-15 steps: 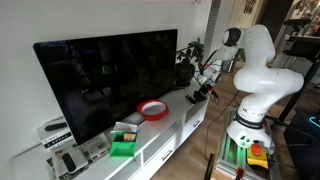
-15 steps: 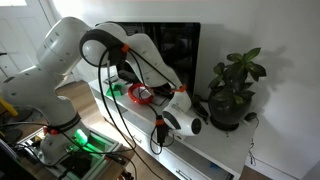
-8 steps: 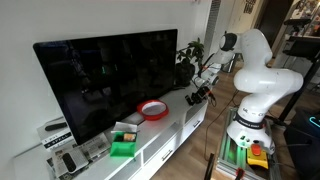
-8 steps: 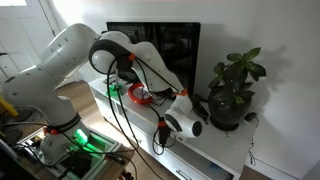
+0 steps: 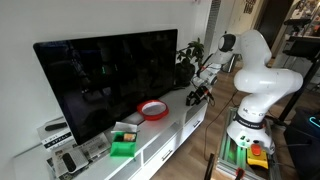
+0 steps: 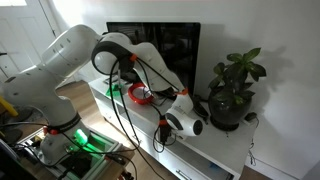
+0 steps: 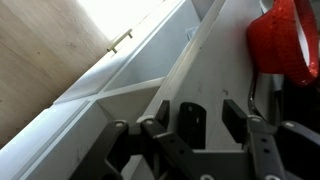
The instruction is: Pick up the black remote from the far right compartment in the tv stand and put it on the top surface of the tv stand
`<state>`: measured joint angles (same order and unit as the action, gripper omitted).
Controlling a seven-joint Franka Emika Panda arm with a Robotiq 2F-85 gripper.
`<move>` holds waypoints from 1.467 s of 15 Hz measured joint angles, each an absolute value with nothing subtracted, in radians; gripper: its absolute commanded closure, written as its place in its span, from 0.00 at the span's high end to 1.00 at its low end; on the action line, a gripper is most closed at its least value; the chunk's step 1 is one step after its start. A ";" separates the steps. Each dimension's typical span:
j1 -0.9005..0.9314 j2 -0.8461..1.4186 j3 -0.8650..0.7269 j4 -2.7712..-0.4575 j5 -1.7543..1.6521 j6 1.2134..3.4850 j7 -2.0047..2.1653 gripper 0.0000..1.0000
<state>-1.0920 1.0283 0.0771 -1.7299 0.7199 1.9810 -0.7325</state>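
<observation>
In the wrist view the black remote [image 7: 192, 124] lies flat on the white top of the tv stand [image 7: 215, 60], between my two fingers. My gripper [image 7: 198, 110] is open, with a gap on each side of the remote. The open compartments of the stand show to the left, below the top edge. In both exterior views the gripper [image 5: 198, 95] [image 6: 162, 132] hangs low over the end of the tv stand [image 5: 165, 135] [image 6: 215, 152] near the plant; the remote is too small to make out there.
A red-rimmed round dish [image 5: 152, 110] [image 7: 285, 40] sits on the stand close to the gripper. A potted plant [image 6: 232, 92] stands at the stand's end, behind the wrist. The big black TV [image 5: 110, 80] runs along the back. A green box [image 5: 122, 146] lies further along.
The arm's upper links have shifted slightly. The gripper has stayed low over the same spot on the stand's top.
</observation>
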 measured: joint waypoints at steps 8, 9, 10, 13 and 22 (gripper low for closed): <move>-1.081 0.872 0.023 -1.865 0.717 2.159 -0.862 1.00; -1.076 0.834 0.016 -1.900 0.714 2.193 -0.896 1.00; -1.069 0.797 0.010 -1.935 0.712 2.226 -0.926 1.00; -1.041 0.685 -0.005 -2.041 0.704 2.333 -1.013 1.00; -1.006 0.410 0.015 -2.303 0.771 2.585 -1.407 1.00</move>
<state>-1.0062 0.4096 0.0148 -2.3025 0.7709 2.5850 -1.4070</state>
